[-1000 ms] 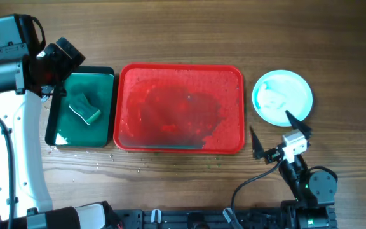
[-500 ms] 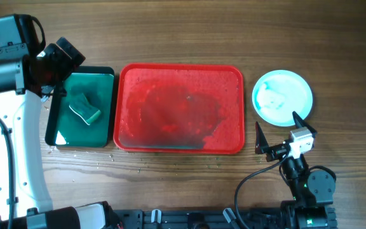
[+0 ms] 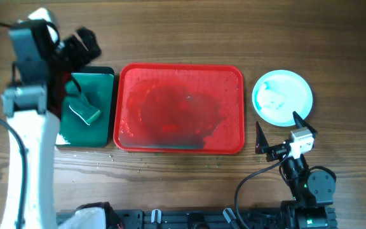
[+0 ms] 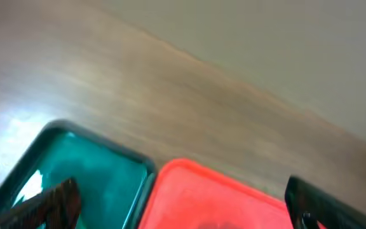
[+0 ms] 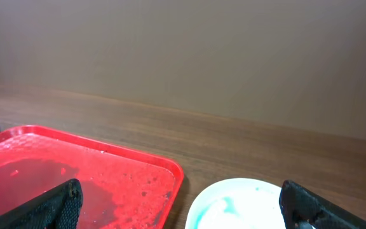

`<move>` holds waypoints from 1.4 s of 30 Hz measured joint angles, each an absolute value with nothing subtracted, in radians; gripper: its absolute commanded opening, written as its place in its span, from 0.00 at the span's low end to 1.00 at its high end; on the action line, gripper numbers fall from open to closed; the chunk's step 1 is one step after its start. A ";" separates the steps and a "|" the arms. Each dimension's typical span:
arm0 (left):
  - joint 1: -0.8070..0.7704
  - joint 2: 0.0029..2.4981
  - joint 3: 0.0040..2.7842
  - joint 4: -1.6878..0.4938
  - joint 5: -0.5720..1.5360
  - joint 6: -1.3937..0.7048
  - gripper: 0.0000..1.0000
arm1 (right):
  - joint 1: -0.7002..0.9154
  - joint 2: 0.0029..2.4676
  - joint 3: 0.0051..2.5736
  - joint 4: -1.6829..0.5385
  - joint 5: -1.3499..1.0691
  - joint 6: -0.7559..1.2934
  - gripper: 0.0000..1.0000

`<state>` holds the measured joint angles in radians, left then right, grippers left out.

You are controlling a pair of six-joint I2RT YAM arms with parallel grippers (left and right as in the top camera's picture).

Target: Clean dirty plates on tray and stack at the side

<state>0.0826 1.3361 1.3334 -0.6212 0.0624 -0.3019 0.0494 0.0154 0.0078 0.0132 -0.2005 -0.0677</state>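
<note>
The red tray (image 3: 180, 108) lies mid-table, wet and smeared, with no plate on it. It also shows in the right wrist view (image 5: 75, 168) and the left wrist view (image 4: 221, 197). A round white plate with mint-green streaks (image 3: 283, 97) sits on the table right of the tray, also in the right wrist view (image 5: 240, 203). I cannot tell whether other plates lie under it. My right gripper (image 3: 279, 135) (image 5: 186, 207) is open and empty just in front of that plate. My left gripper (image 3: 75, 70) (image 4: 183, 207) is open and empty above the far edge of the green tray.
A smaller dark green tray (image 3: 88, 108) (image 4: 81, 172) lies left of the red tray and touches it. A green sponge (image 3: 84, 109) lies in it. Water drops speckle the wood in front of both trays.
My left arm has swung to the right, and its gripper now hangs over the green tray's far edge. My right gripper shifted slightly to the right earlier and is now still.
</note>
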 measured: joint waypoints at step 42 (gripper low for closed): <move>-0.005 0.014 0.014 -0.072 0.080 -0.053 1.00 | 0.049 0.011 0.007 0.012 -0.200 -0.067 1.00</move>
